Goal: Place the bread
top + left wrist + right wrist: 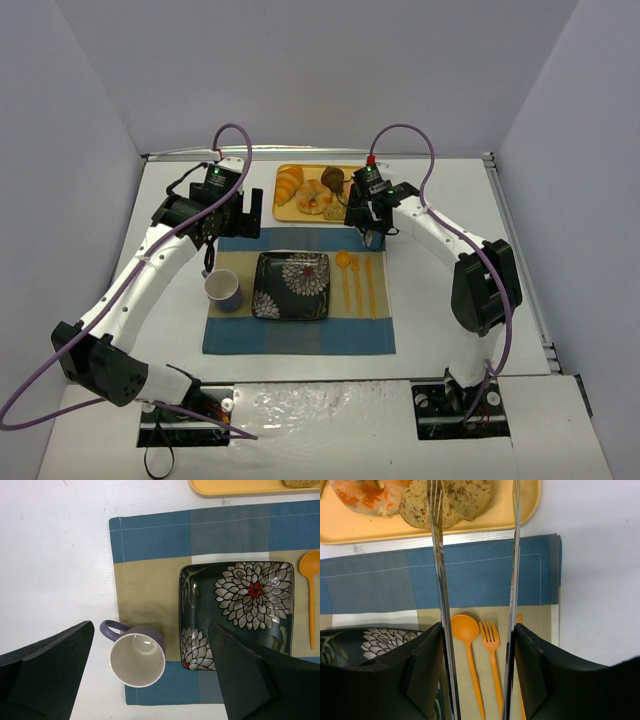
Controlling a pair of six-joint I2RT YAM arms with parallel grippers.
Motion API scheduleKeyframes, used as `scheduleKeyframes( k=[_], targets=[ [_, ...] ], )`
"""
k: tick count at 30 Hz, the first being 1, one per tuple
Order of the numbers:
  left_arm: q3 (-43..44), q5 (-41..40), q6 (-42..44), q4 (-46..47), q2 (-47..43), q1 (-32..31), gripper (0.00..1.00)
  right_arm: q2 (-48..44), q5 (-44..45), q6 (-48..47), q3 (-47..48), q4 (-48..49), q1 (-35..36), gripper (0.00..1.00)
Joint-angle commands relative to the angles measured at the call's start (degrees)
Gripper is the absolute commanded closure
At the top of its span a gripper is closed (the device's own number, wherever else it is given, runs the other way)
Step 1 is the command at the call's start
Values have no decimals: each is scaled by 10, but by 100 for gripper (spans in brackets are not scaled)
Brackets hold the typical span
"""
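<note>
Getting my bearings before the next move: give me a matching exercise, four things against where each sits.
1 bread
2 mug
3 plate
4 spoon

A at the placemat left edge
B on the yellow tray
C right of the plate
D middle of the placemat

Pairs: 1-B, 2-A, 3-D, 4-C

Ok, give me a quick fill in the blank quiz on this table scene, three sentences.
1. The bread lies on the yellow ___.
2. The right tool grips a pair of metal ___.
3. The left tool hangs open over the purple ___.
Missing words: tray; tongs; mug.
</note>
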Motion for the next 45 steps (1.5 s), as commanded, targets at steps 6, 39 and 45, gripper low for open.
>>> scheduleKeyframes(
  k=[6, 39, 45],
  targets=[
    [15, -11, -2, 9, -16, 3, 3, 12, -4, -3, 22, 25, 5, 49],
    [8, -16, -7, 3, -22, 3, 3, -100, -57, -21, -4, 47, 6, 100],
    [5, -18, -9, 6, -23, 4, 3, -146, -61, -26, 0, 32, 6, 100]
  ],
)
